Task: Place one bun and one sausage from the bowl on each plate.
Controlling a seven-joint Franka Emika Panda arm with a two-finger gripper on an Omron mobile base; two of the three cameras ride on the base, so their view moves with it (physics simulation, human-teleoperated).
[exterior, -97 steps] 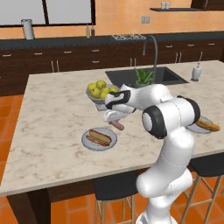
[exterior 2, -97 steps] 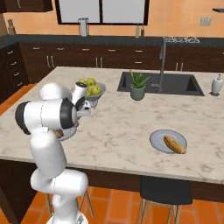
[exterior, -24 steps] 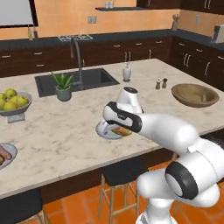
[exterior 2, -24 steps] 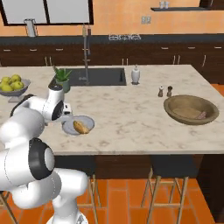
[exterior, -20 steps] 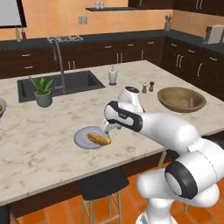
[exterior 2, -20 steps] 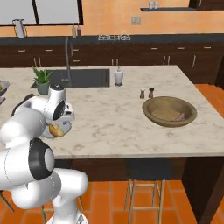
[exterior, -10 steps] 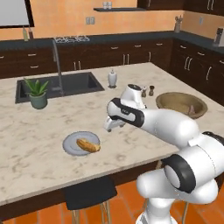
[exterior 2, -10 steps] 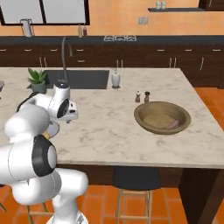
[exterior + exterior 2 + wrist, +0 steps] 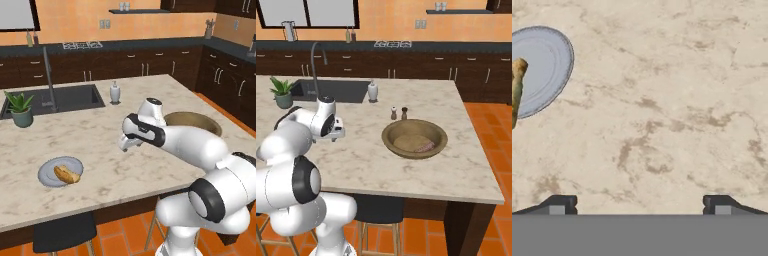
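One bun [image 9: 67,174] on the plate [image 9: 49,170] at nine o'clock, no sausage [image 9: 424,146]; tool [image 9: 126,144] spread apart, empty; well clear of the bowl [image 9: 414,138] rim at three o'clock above the bench [image 9: 100,145]

The light is bright and even all over. Shadows are soft and faint. Everything looks a bit fuzzy and blocky. Nothing shines hard or glares.
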